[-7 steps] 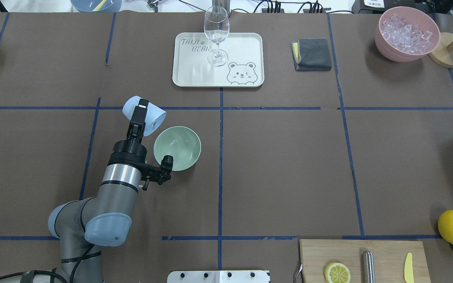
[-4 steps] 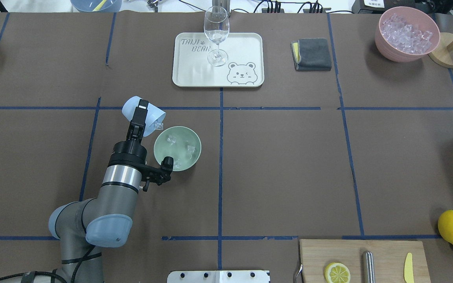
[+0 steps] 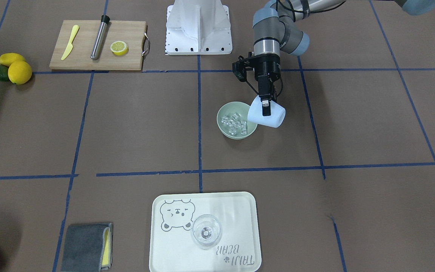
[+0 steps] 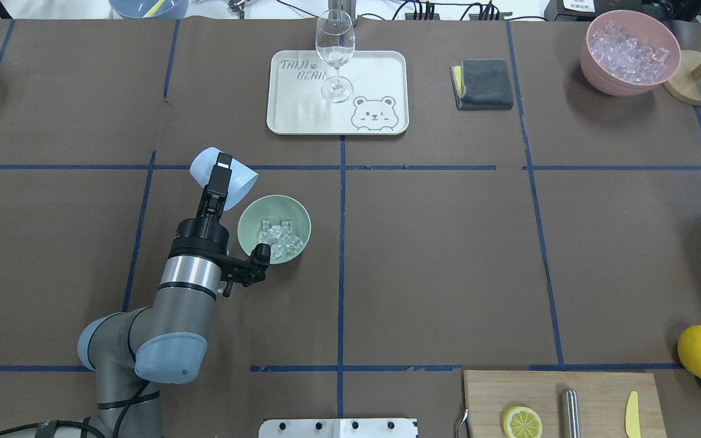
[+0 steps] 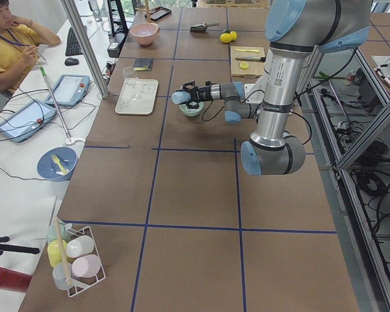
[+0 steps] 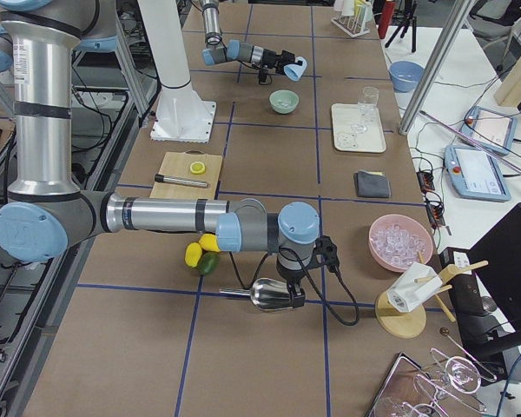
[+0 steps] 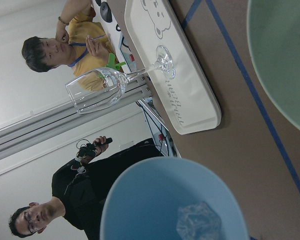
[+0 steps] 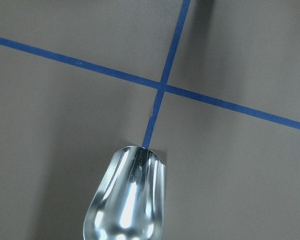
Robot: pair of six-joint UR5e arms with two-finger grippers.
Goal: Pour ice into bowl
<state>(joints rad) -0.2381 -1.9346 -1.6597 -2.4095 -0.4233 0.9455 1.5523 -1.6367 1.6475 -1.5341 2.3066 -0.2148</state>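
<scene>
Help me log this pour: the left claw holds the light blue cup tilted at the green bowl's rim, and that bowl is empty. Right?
Not empty: the overhead view shows ice cubes heaped in the green bowl. The left claw does hold the light blue cup tilted at its rim.

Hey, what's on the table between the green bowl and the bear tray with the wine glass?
Nothing; the overhead view shows only bare brown table crossed by one blue tape line between the bowl and the tray.
</scene>
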